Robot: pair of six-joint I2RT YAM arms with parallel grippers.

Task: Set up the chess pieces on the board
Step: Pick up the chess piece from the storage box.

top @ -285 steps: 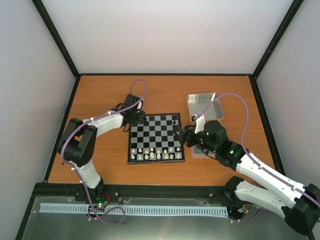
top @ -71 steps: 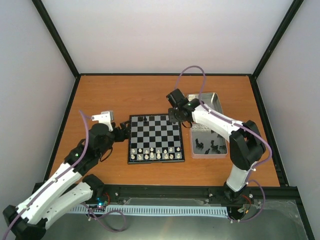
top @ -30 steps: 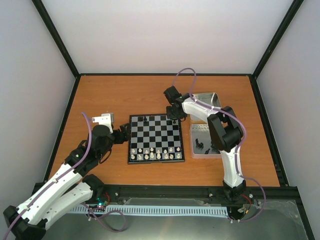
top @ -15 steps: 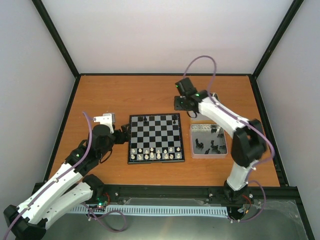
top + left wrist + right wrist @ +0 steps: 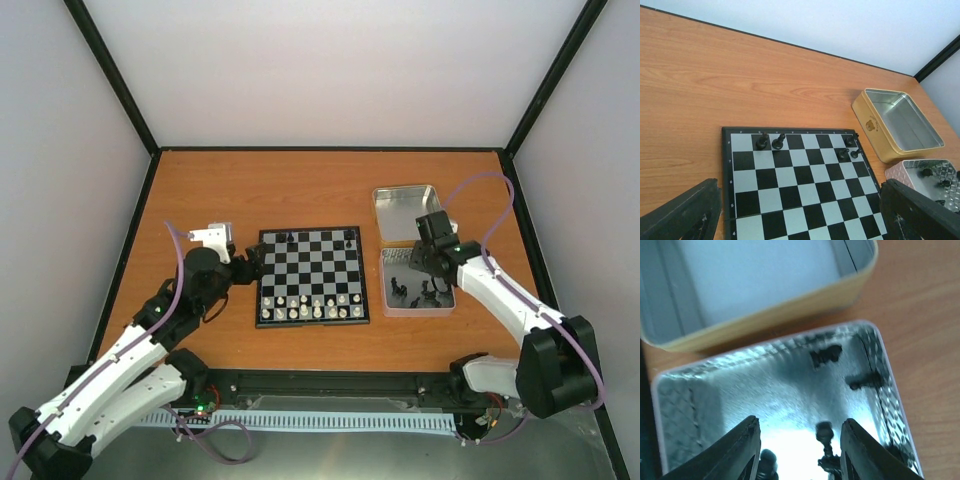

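The board [image 5: 310, 272] lies mid-table. Two black chess pieces [image 5: 762, 142] stand on its far row at the left, and three more [image 5: 842, 153] cluster at the far right corner. Other black pieces [image 5: 826, 436] lie in a silver tin [image 5: 443, 300] right of the board. My right gripper [image 5: 800, 452] hangs open over this tin [image 5: 765, 385], one piece standing below between its fingers, untouched. My left gripper [image 5: 800, 220] is wide open and empty at the board's left edge [image 5: 250, 264], facing across it.
White pieces [image 5: 310, 306] fill the board's two near rows. An empty gold-sided tin [image 5: 405, 212] sits beyond the silver one, also visible from the left wrist [image 5: 900, 122]. A black frame [image 5: 330, 149] borders the table.
My right arm has swung back from the board's far right corner to above the silver tin, and its jaws have opened. The left arm has barely moved.
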